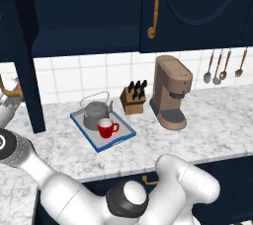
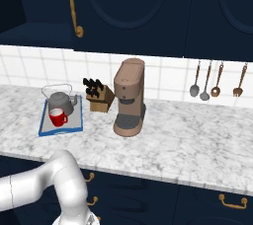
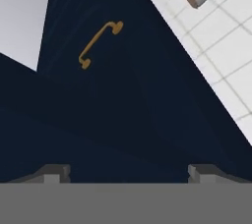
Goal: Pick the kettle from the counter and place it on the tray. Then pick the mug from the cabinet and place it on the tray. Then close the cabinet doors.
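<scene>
2 of the 3 steps look done: the kettle (image 1: 95,114) and the mug (image 1: 106,128) both sit on the tray (image 1: 126,133), the kettle toward its back edge, the mug just in front of it near the front edge, seemingly touching. The tray lies on the counter (image 1: 207,125), nearer its back than its front edge, left of the knife block (image 1: 133,98) and the coffee machine (image 1: 169,92).

Closing the cabinet doors is the step in hand, I judge. 1 door (image 1: 27,71) stands swung out, seen edge-on at the left of the left base view, its lower end hanging in front of the counter; beside it the cabinet (image 1: 84,17) shows its dark open interior. The other door (image 1: 197,9), with its brass handle (image 1: 153,8), appears shut already.

The next move calls for getting the gripper against the outer face of the open door and pushing it round toward the cabinet front, keeping clear of the tray below.

The arm (image 1: 59,189) leaves the left base view at its left edge, so the hand itself is cut off there. In the hand view only the 2 fingertips (image 3: 54,173) peek above the bottom, set wide apart with nothing between them, facing a navy panel with a brass handle (image 3: 100,42). Whether that panel is the door or a drawer front is hard to make out.
</scene>
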Tool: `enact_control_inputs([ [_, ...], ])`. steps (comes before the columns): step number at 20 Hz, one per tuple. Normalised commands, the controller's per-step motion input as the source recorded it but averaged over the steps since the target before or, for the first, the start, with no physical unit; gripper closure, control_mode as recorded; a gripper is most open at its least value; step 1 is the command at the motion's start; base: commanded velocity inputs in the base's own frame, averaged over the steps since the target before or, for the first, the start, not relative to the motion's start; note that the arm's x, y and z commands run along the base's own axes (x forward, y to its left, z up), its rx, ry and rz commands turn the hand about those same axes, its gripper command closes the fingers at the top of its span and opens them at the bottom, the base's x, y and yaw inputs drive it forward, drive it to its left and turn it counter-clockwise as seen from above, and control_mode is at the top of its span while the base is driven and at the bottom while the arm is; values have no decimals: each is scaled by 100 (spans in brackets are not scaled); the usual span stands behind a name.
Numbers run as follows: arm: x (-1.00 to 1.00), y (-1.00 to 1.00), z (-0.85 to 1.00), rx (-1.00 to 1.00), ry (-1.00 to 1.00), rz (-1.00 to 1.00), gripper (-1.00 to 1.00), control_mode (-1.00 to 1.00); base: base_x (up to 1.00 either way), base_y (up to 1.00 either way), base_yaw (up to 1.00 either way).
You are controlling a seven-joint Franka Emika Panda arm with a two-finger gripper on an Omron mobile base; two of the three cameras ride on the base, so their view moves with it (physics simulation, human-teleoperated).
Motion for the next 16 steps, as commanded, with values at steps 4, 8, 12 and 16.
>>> enact_control_inputs([
  [4,2,-65,46,0,0,5,-100,-100,0,0,0],
  [8,17,-71,37,5,0,18,-100,-100,0,0,0],
  [12,36,-76,19,1,6,22,-100,-100,0,0,0],
  [16,52,-69,10,0,18,26,-100,-100,0,0,0],
])
